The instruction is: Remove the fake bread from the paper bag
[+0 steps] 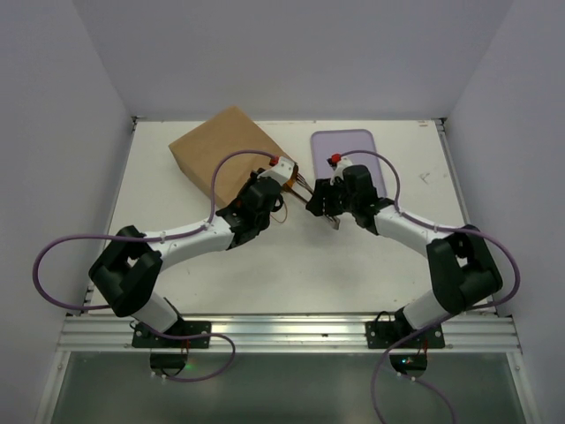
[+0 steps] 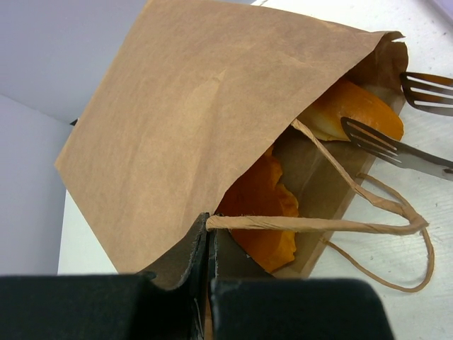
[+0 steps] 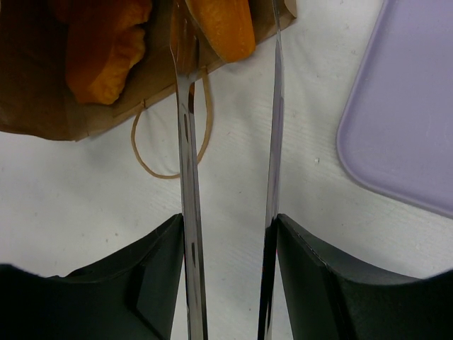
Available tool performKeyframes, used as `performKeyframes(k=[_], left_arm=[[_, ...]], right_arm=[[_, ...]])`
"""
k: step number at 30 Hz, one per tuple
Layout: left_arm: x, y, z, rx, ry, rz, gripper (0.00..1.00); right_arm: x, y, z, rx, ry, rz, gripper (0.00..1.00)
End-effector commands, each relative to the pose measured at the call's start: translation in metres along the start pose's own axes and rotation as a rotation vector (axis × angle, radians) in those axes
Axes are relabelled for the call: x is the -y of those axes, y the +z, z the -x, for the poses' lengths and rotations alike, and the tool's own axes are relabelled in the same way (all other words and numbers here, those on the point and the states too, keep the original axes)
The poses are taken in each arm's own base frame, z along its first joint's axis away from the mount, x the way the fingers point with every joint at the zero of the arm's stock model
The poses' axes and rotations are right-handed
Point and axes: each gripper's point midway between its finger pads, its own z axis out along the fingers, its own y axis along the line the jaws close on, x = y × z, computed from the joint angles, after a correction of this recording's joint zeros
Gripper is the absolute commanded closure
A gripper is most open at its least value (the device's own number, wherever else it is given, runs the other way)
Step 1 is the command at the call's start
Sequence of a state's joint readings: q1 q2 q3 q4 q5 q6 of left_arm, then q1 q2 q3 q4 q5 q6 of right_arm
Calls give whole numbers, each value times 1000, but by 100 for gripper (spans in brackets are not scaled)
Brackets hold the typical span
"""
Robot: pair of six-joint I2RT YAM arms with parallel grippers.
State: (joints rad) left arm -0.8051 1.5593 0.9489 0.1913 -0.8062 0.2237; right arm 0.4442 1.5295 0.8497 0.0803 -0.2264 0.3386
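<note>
So here's where we're at: the paper bag point(image 2: 198, 120) lies on its side on the table point(image 1: 291, 274), and the fake bread point(image 2: 262, 205) sits inside it at the mouth. One loaf pokes out toward the lavender tray point(image 3: 403, 127). Our left tool point(image 2: 209, 244) is pinched shut on the bag's top lip right by the cord handle point(image 2: 318, 225), holding the mouth up. Our right tool point(image 3: 228, 223) is holding open metal tongs point(image 3: 187, 142), whose tips straddle that front loaf.

We reckon the bread is light, rigid and glossy, so it's probably slippery against smooth metal. We'd grab across the fat middle, not the tapered end. The bag looks thin and floppy and would likely drag along without that left hold.
</note>
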Motion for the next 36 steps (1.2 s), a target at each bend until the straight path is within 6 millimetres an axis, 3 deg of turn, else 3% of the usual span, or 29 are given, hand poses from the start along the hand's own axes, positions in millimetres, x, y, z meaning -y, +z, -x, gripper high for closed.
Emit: performKeyframes(k=[1,20,31,36], left_arm=[[-6,-4,6,12,-43,3,98],[-3,-2,3,3,-36,-1,98],[-4,-3,4,7,-43,-3,98],[-3,-3,3,4,-39,-7,98]], right_arm=[[-9,5,33,81,-41,20,43],[-20,28,43,80,-72,42,42],[-23,46,67,78,-108,35,40],[-20,58,69,62,-115,26,39]])
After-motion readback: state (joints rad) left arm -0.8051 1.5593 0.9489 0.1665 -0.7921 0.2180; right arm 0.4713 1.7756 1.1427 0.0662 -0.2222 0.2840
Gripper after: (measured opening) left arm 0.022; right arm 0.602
